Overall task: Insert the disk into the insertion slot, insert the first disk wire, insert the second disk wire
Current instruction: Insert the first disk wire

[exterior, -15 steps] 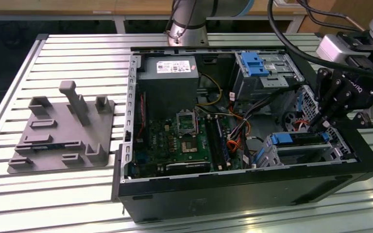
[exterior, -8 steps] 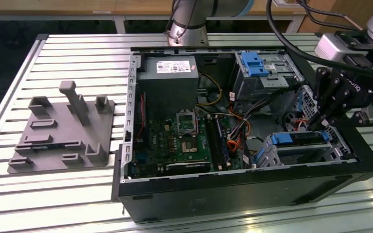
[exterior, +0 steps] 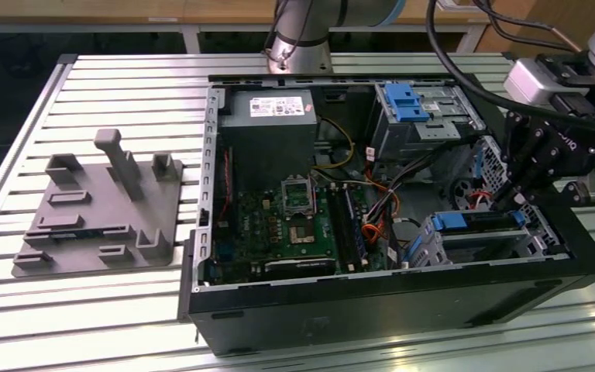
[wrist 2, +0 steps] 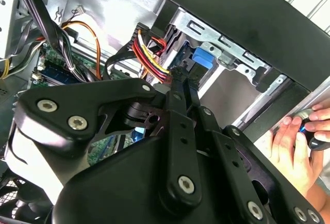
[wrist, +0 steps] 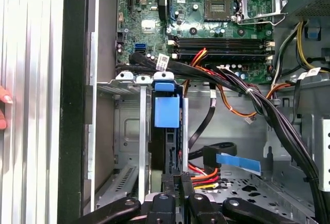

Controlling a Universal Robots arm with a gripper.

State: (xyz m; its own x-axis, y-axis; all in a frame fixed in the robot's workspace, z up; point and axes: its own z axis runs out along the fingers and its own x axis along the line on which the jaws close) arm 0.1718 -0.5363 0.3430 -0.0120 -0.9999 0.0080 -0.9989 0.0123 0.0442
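Two black fingers (wrist 2: 178, 105) of the gripper (exterior: 502, 206) are drawn tight together, pinching the black plug of the red-and-yellow disk wire (wrist 2: 149, 53) at their tips. Straight ahead of the tips, the disk (wrist: 166, 111) stands edge-on inside the insertion slot (exterior: 530, 246). Its near end is right at the plug and its blue handle end is on the far side from the fingers. Just beside the fingers, a black disk wire with a flat blue end (wrist: 237, 163) lies loose on the floor of the computer case (exterior: 380, 310). Beyond the disk lies the green motherboard (wrist: 206, 7). Outside the case wall, well off to one side of the fingers, a person's hand (wrist 2: 291, 141) grips a small object. The case rests on a slatted metal tabletop (exterior: 122, 310), where a grey fixture (exterior: 101, 209) stands well apart from the gripper.
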